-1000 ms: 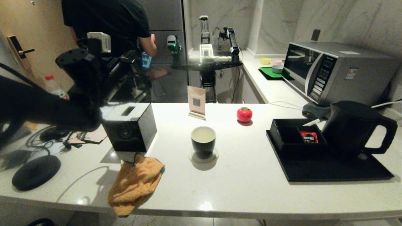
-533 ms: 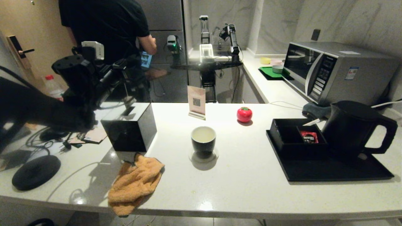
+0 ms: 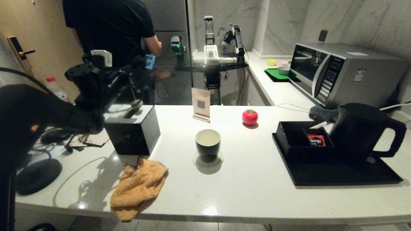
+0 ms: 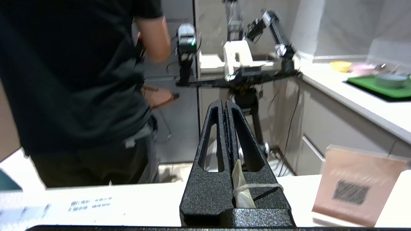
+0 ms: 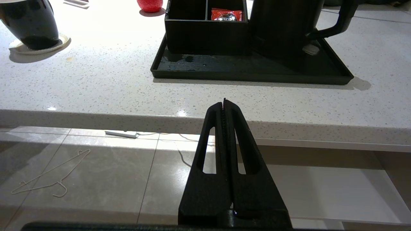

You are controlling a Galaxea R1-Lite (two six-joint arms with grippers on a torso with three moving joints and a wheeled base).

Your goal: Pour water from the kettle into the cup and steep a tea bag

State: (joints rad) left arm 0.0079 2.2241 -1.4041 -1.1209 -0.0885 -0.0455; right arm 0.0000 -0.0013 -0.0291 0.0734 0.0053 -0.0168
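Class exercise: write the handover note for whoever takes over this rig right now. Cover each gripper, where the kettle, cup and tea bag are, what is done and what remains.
Left gripper: shut, raised above the black tissue box, with a tea bag and its string wedged between the fingers.
Right gripper: shut, empty, parked near the counter edge.
Kettle: upright on the black tray, beside the sachet box.
Cup: mid-counter on a coaster, looks filled with pale liquid.
Done: pouring, apparently; tea bag picked up.
Left: carry the tea bag to the cup and steep it.
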